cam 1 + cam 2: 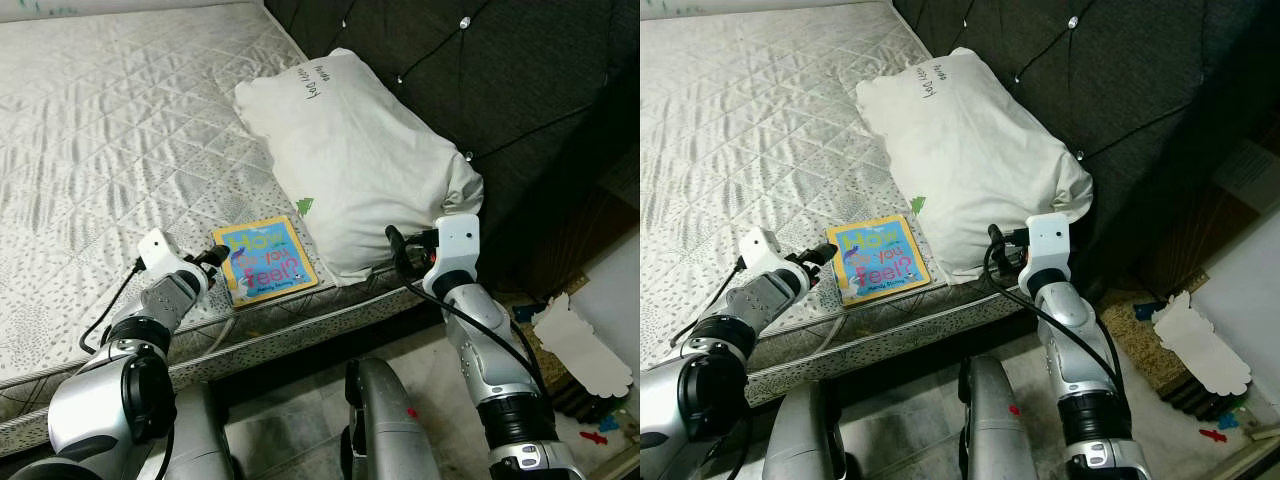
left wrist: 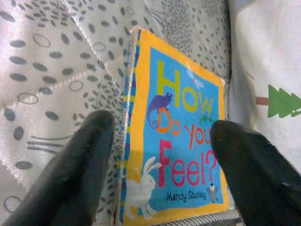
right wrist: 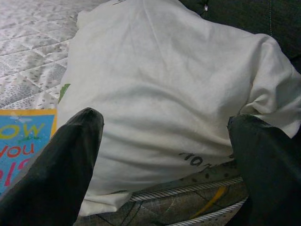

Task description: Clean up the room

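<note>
1. Head views: book [image 1: 264,260] lies flat on the mattress [image 1: 110,150] edge, just beside the pillow [image 1: 350,160]; left gripper [image 1: 215,256] at its near corner.
2. Left wrist: fingers [image 2: 80,165] spread – straddling the book's spine.
3. Right wrist: right gripper [image 3: 162,155] parted, facing the pillow.

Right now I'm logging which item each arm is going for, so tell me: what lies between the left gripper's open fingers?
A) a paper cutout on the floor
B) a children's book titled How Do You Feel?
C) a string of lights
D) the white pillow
B: the left wrist view shows the left gripper open, its fingers flanking the book lying flat on the mattress.
</note>
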Tool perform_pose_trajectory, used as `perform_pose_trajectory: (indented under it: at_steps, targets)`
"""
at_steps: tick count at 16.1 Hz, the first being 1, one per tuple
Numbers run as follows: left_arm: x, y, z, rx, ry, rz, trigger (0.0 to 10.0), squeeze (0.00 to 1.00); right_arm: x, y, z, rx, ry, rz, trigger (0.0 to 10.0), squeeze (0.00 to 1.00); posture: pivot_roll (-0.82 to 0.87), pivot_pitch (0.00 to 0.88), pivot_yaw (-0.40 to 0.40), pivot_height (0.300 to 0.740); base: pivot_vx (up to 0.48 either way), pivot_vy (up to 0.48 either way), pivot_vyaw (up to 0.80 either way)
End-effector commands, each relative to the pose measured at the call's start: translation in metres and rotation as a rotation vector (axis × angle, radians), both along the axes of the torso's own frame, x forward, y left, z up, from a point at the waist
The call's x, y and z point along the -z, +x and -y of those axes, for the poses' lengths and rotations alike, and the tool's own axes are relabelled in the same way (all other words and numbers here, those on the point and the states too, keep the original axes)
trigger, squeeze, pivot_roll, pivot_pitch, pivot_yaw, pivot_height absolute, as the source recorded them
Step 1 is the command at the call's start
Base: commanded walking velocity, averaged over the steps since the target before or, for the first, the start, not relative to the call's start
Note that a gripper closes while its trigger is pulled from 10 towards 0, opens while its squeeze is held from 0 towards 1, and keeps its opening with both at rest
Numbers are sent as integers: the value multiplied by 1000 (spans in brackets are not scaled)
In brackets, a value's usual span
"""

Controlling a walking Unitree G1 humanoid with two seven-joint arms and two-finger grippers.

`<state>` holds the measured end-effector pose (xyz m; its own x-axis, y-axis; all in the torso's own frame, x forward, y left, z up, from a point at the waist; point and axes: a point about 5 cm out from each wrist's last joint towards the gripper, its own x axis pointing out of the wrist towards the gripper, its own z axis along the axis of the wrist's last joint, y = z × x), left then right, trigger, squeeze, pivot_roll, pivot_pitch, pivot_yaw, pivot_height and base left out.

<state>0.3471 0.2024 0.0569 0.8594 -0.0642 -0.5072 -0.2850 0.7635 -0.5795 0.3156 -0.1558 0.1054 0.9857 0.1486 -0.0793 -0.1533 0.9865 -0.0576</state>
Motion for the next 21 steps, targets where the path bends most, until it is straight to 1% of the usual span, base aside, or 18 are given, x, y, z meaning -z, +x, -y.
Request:
perform_pose_trajectory:
  at_steps: [1, 3, 6, 7, 8, 9, 10, 11, 12, 13, 14, 15, 16, 17, 18, 19, 20, 21]
  targets:
    - [1, -1, -2, 0, 53, -5, 10000, 1000, -1, 2, -1, 6, -2, 7, 10000, 0, -212, 34, -63, 568, 0, 0, 0]
    - [1, 0, 0, 13, 152, 19, 10000, 1000, 0, 4, -5, -2, 29, 3, 10000, 0, -199, 28, -54, 568, 0, 0, 0]
    - [0, -5, -5, -16, 296, 73, 10000, 1000, 1, 6, -15, -31, 76, -6, 10000, 0, -165, 17, -38, 568, 0, 0, 0]
    - [-2, -9, -9, -50, 348, 85, 10000, 1000, 2, 6, -19, -48, 113, -9, 10000, 0, -152, 13, -35, 568, 0, 0, 0]
    - [-7, -16, -12, -81, 438, 119, 10000, 1000, 4, 8, -22, -56, 137, -25, 10000, 0, -127, 4, -29, 568, 0, 0, 0]
    - [-9, -20, -12, -80, 473, 127, 10000, 1000, 6, 8, -22, -59, 143, -34, 10000, 0, -127, 4, -29, 568, 0, 0, 0]
    - [-14, -31, -11, -86, 549, 153, 10000, 1000, 9, 9, -25, -66, 165, -62, 10000, 0, -114, 0, -26, 568, 0, 0, 0]
    - [-19, -38, -11, -87, 603, 173, 10000, 1000, 10, 12, -28, -70, 175, -73, 10000, 0, -98, 0, -19, 568, 0, 0, 0]
    - [-29, -50, -12, -100, 673, 223, 10000, 1000, 7, 17, -33, -77, 114, -36, 10000, 0, -78, 0, -10, 568, 0, 0, 0]
    - [-35, -57, -13, -94, 734, 245, 10000, 1000, 4, 19, -37, -95, 55, 0, 10000, 0, -69, 0, -7, 568, 0, 0, 0]
    - [-37, -60, -15, -87, 788, 271, 10000, 1000, 2, 21, -41, -117, 59, 11, 10000, 0, -56, 0, -5, 568, 0, 0, 0]
    - [-40, -62, -14, -60, 857, 333, 10000, 1000, -1, 25, -43, -117, 88, 14, 10000, 0, -52, 0, -4, 568, 0, 0, 0]
    - [-42, -61, -13, -32, 898, 358, 10000, 1000, -2, 27, -42, -102, 70, 22, 10000, 0, -51, 0, -4, 568, 0, 0, 0]
    - [-48, -60, -11, -46, 980, 395, 10000, 1000, -1, 29, -42, -92, 46, 5, 10000, 0, -46, 0, -5, 568, 0, 0, 0]
    - [-50, -56, -8, -51, 1058, 380, 10000, 161, -3, 29, -41, -105, 69, 12, 10000, 0, -40, 0, -8, 568, 0, 0, 0]
    - [-54, -54, -1, -8, 992, 420, 10000, 0, -7, 32, -37, -78, 125, 40, 10000, 0, -39, 0, -10, 568, 0, 0, 0]
    - [-54, -54, 3, 35, 939, 458, 10000, 0, -9, 33, -37, -74, 145, 47, 10000, 0, -40, 0, -9, 568, 0, 0, 0]
    - [-58, -54, 5, 40, 908, 490, 10000, 0, -14, 34, -38, -84, 163, 72, 10000, 0, -45, 0, -3, 568, 0, 0, 0]
